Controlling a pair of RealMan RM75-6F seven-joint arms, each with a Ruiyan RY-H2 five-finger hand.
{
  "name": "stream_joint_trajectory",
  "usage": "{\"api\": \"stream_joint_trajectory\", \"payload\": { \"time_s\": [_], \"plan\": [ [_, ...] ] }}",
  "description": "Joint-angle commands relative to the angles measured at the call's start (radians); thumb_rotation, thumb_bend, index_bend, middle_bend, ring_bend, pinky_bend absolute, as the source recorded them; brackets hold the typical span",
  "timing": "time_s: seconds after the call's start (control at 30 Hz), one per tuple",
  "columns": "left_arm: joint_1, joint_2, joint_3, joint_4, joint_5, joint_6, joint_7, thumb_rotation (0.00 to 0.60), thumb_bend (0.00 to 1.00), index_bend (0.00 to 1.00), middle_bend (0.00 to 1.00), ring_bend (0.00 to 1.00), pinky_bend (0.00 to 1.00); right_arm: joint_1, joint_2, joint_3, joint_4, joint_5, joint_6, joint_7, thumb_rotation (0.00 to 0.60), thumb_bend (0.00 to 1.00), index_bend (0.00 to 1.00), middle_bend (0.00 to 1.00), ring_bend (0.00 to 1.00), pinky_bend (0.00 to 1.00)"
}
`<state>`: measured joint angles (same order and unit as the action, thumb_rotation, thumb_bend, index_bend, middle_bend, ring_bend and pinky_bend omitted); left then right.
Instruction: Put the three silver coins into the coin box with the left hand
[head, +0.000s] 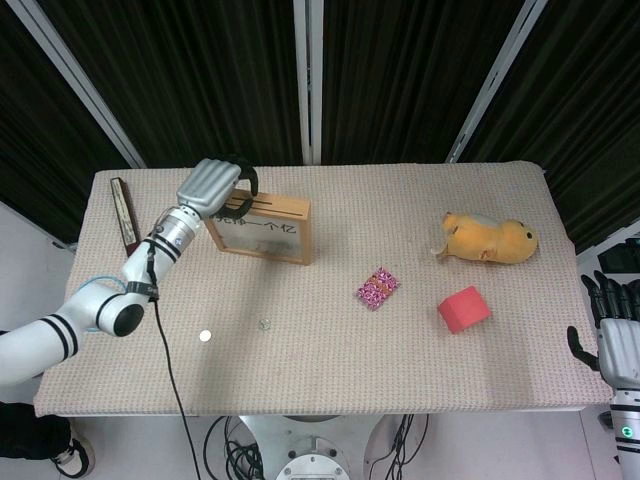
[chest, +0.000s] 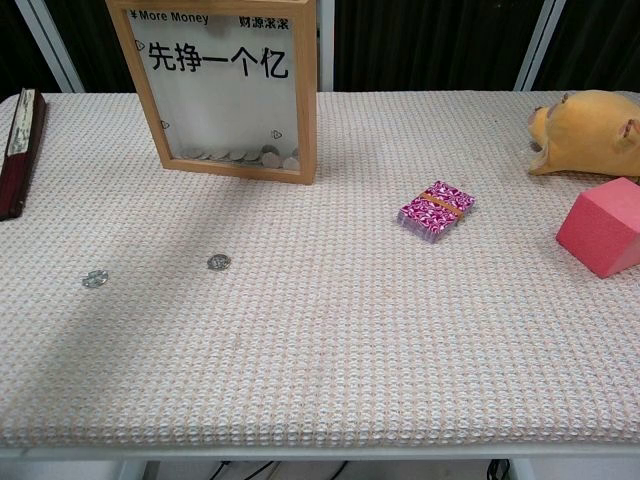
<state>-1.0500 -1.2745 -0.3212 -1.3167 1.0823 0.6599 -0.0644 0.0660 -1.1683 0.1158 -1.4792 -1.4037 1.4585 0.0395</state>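
Note:
The wooden coin box with a clear front stands upright at the back left of the table; in the chest view the coin box shows several coins lying at its bottom. My left hand hovers at the box's top left corner, its dark fingers curled down over the top edge. No coin shows between them. Two silver coins lie on the cloth nearer the front: one coin to the left, the other coin to its right. My right hand hangs off the table's right edge, fingers apart and empty.
A dark flat case lies along the left edge. A pink patterned card pack sits mid-table, with a red block and a yellow plush toy to the right.

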Motion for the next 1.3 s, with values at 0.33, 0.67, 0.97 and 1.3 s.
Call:
{"api": "stream_joint_trajectory", "payload": {
  "time_s": [0.33,0.67,0.97,1.3],
  "plan": [
    [0.040,0.036,-0.003,-0.086,0.055,0.118,0.010,0.600,0.42,0.41,0.33,0.17,0.24,0.000,-0.001,0.002,0.005,-0.006,0.009,0.006,0.600,0.39,0.00,0.00,0.00,0.00],
    [0.272,0.118,0.063,-0.355,0.245,0.559,0.115,0.600,0.37,0.43,0.34,0.17,0.25,-0.002,-0.003,0.004,0.007,-0.003,0.015,0.002,0.600,0.39,0.00,0.00,0.00,0.00],
    [0.475,0.102,0.272,-0.426,0.426,0.705,0.161,0.600,0.32,0.44,0.36,0.20,0.27,0.007,-0.007,0.006,-0.002,-0.016,0.017,-0.011,0.600,0.39,0.00,0.00,0.00,0.00],
    [0.634,-0.168,0.399,-0.113,0.480,0.756,0.074,0.600,0.30,0.45,0.36,0.20,0.27,0.003,-0.011,0.004,0.002,-0.019,0.025,-0.003,0.600,0.39,0.00,0.00,0.00,0.00]
  ]
}}
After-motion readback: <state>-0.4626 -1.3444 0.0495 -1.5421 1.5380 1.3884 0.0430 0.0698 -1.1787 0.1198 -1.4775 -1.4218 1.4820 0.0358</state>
